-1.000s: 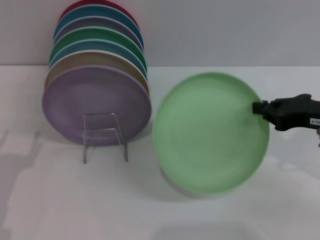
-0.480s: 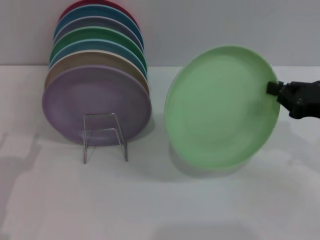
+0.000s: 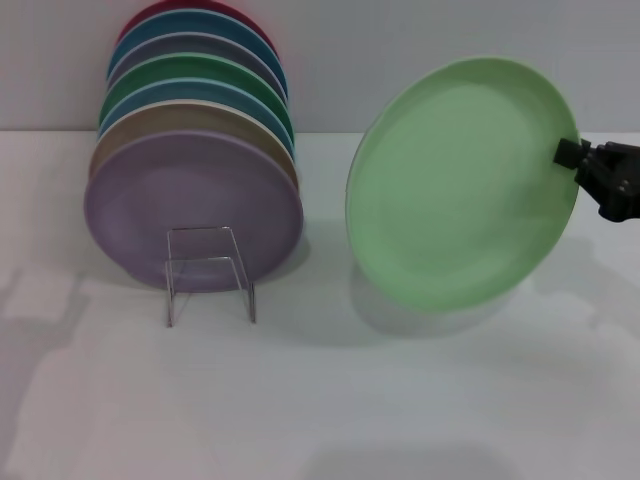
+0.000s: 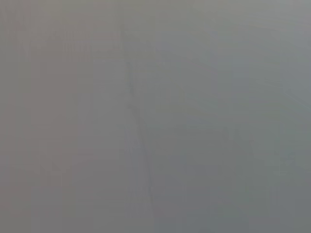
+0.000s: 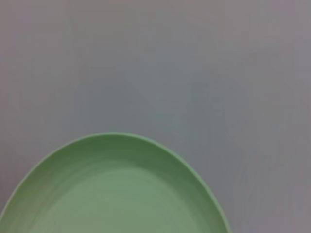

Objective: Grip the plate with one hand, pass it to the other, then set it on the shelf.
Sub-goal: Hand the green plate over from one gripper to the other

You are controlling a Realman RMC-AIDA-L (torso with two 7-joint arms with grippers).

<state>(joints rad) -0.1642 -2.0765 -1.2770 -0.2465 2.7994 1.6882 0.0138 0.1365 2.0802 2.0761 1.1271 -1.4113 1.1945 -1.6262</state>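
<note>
Since the earlier frames, the pale mint-green plate (image 3: pixel 462 183) has been raised off the white surface (image 3: pixel 400 400) and carried up and toward the robot's right. In the head view it is held in the air, nearly upright, its concave face turned toward the camera, its shadow lying on the surface beneath. At its right edge the right gripper (image 3: pixel 566 152) is seen pinching the rim, reaching in from the frame's right side. To the left, well apart from the held plate, a row of coloured plates (image 3: pixel 190 150) is stood on edge, a lilac plate (image 3: pixel 192 208) at the front. Just before the lilac plate the small clear wire shelf (image 3: pixel 209 272) is set on the surface, with that plate resting against it. The left gripper is not seen in this view.

In the left wrist view only a blank grey expanse is shown, so whether the left gripper is open or closed cannot be told.

In the right wrist view the plate's green rim (image 5: pixel 116 189) is seen close up against a plain grey background; no fingers are visible.

The first step, gripping and lifting, appears done. The handover is judged to come next, which calls for the left gripper to be brought in to the plate's free edge before the right gripper's pinch is released.
</note>
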